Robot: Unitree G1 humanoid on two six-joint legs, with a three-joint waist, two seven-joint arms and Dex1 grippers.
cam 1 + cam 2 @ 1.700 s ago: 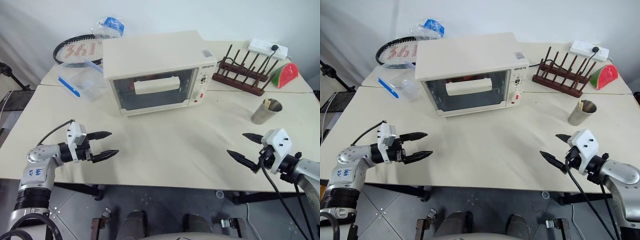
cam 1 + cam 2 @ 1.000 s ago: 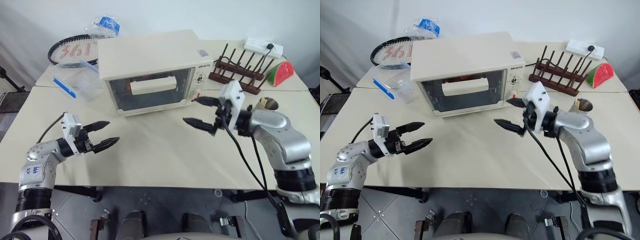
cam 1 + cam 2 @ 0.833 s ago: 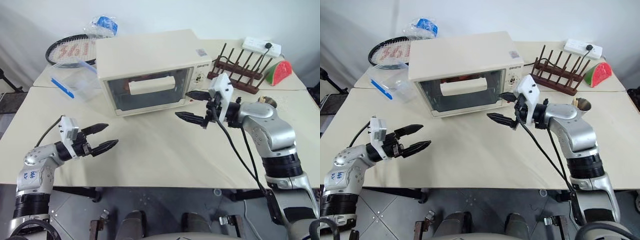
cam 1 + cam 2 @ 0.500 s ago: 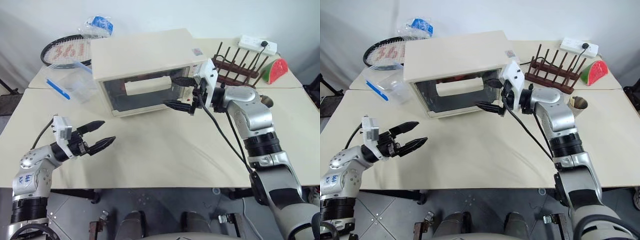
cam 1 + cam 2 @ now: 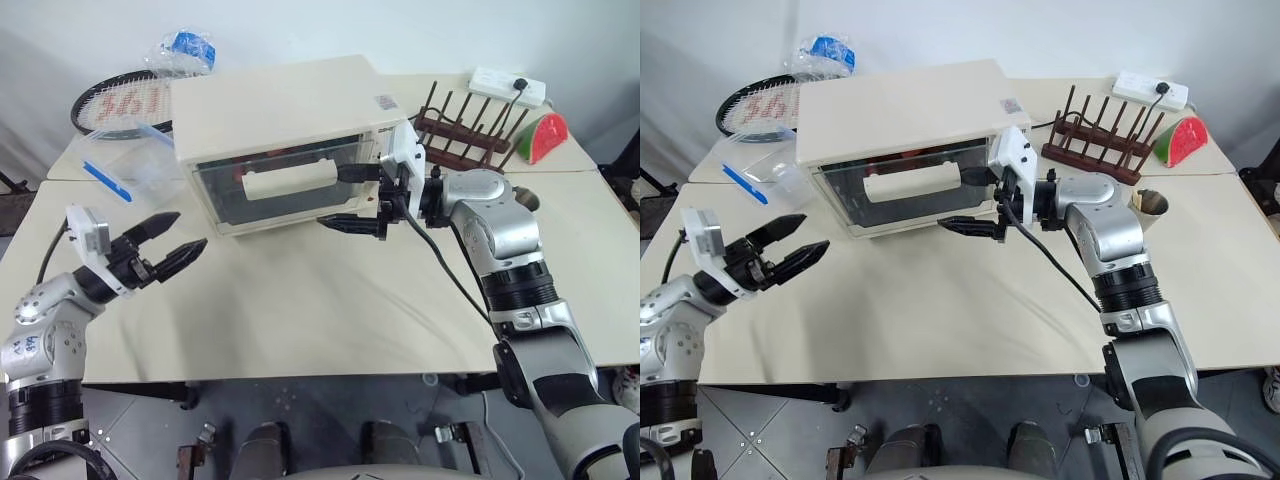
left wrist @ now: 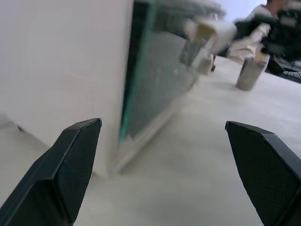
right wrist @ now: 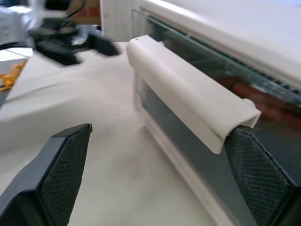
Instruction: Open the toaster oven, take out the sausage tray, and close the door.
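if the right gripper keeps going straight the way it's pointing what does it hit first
Most likely the door's bar handle: the open right gripper points along the toaster oven front, its upper finger already at the handle's end. Depth is uncertain.

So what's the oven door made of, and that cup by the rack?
The door looks like see-through glass, since the dark inside shows through it, with a smooth cream handle, probably plastic or painted metal. The cup looks like dull silver metal, with a grey sheen.

Both grippers, left gripper [image 5: 165,244] and right gripper [image 5: 352,197], wide open.
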